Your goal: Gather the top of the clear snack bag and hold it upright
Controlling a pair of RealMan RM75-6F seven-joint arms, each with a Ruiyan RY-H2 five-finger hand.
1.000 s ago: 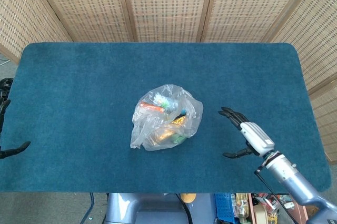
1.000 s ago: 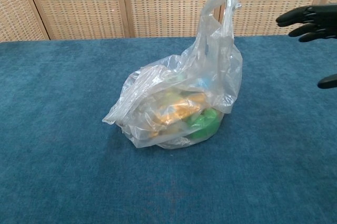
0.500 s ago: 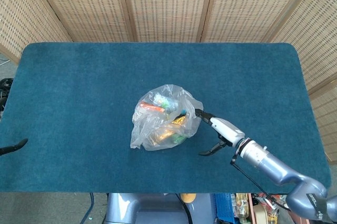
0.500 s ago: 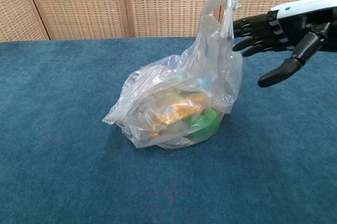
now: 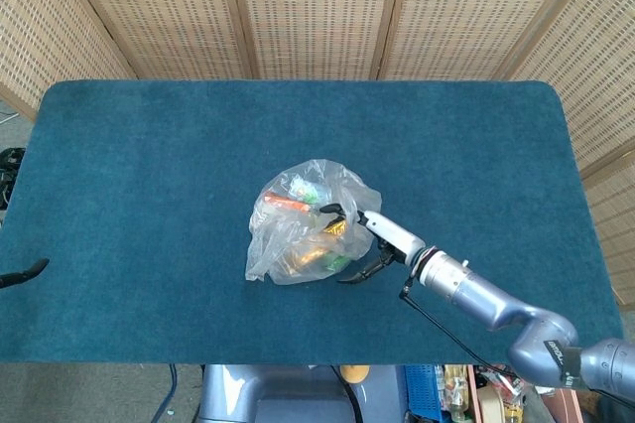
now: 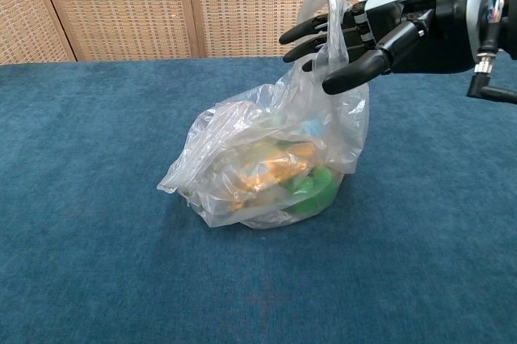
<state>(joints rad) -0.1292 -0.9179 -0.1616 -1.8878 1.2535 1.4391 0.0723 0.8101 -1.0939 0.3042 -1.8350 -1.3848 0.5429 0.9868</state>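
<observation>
While thin, limp and light, clear snack bag [image 6: 275, 158] best gathered at upright handle loop [image 6: 333, 17]; right hand [image 6: 380, 29] spread around loop, not yet pinching.

blue carpeted table [image 5: 149, 165], clear snack bag [image 5: 298, 244] at centre

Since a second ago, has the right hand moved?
Yes. The right hand has travelled left across the table to the clear snack bag; its fingers now spread around the upright bag top.
</observation>
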